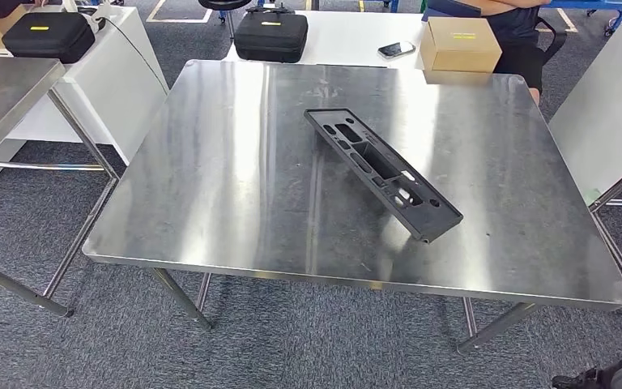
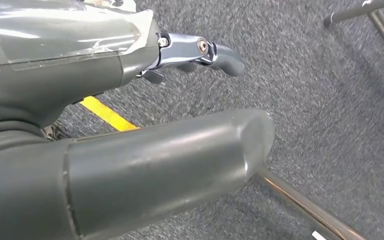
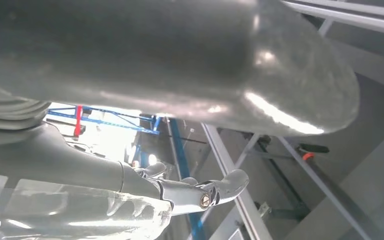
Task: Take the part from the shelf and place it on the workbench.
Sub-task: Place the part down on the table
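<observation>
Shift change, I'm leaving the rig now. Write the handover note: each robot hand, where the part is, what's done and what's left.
Left robot hand: holds nothing, fingers apart, hanging over the grey carpet beside a table leg.
Right robot hand: holds nothing, fingers apart, pointing upward off the table.
Part: long black plastic piece with cut-outs, lying diagonally near the middle of the steel workbench, free of both hands.
Done: the part is on the workbench and released.
Left: nothing apparent for this part; just check it sits steady, as one end seems slightly raised.
</observation>
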